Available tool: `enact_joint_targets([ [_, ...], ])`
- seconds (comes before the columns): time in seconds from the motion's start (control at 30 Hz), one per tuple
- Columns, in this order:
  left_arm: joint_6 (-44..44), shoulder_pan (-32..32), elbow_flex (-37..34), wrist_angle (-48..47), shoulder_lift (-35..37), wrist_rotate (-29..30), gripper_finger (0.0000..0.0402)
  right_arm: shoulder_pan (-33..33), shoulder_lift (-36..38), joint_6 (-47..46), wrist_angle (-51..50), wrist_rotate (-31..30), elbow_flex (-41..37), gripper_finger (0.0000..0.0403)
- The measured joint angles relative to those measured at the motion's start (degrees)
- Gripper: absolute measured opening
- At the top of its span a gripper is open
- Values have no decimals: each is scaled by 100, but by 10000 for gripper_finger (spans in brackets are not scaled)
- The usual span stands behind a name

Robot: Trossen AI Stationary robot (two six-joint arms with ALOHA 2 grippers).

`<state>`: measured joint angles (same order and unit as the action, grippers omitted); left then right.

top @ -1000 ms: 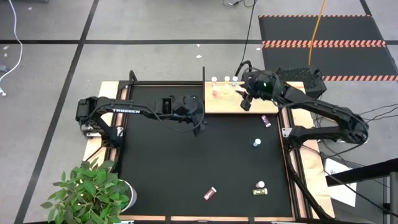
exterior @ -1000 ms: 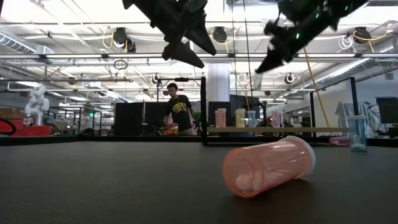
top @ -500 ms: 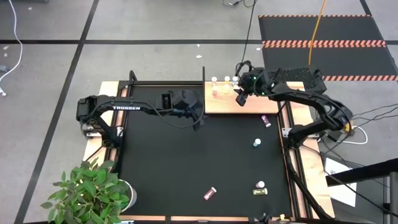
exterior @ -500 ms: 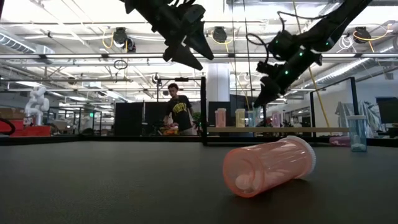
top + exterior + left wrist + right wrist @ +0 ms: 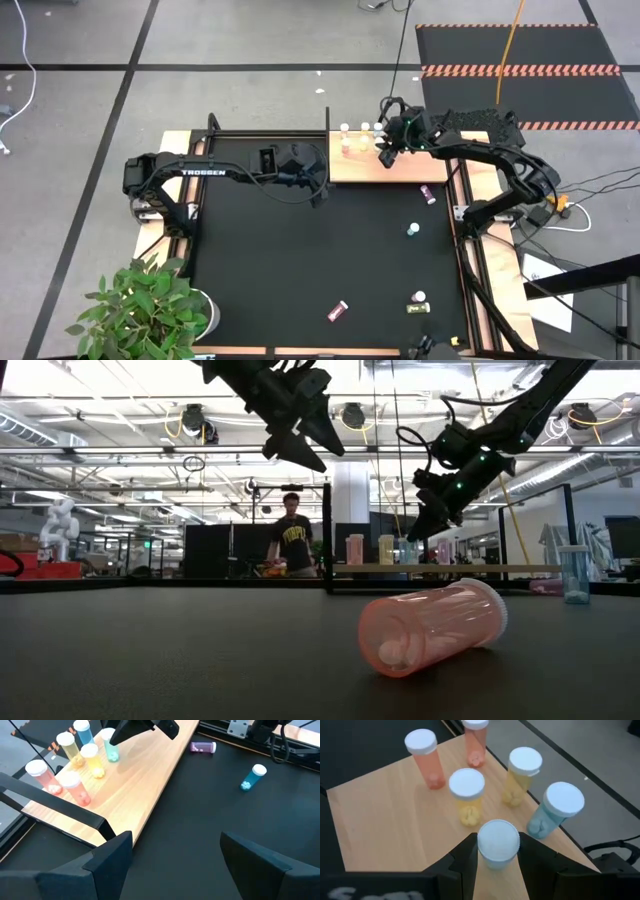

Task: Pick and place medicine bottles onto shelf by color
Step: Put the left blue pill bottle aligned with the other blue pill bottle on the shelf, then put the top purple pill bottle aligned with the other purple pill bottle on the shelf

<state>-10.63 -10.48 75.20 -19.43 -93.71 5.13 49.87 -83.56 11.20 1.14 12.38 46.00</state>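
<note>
Right end effector [image 5: 497,857] clamped around teal bottle [image 5: 498,842], its body hidden below the cap, over shelf [image 5: 390,825].

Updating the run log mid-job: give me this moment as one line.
right gripper: shut on teal bottle, over shelf | left gripper: open, waiting above mat | shelf: at least six bottles standing | mat: five bottles left

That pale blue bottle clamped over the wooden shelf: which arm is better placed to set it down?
The right arm. Its pincer already grips the pale blue bottle above the shelf, beside another blue bottle. The left pincer hangs open over the black mat.
</note>
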Motion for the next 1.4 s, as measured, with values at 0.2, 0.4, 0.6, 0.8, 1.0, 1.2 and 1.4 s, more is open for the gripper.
enact_joint_targets([
  [0.2,-16,0,0,-1,0,-2,303,11,5,-171,7,77,0,126],
  [0.4,-108,1,0,-1,0,-2,303,20,5,-323,10,136,-2,151],
  [0.6,-111,28,0,-1,0,-2,303,20,5,-326,27,131,-2,182],
  [0.8,-309,40,0,-6,0,-61,303,30,116,-463,8,105,-4,207],
  [1.0,-492,127,0,-7,-1,-66,303,31,776,-605,-206,99,-7,221],
  [1.2,-474,284,0,121,0,-76,303,24,1802,-650,-638,96,-7,222],
  [1.4,-830,511,0,706,0,-100,303,-116,2874,-828,-1175,91,-7,222],
])
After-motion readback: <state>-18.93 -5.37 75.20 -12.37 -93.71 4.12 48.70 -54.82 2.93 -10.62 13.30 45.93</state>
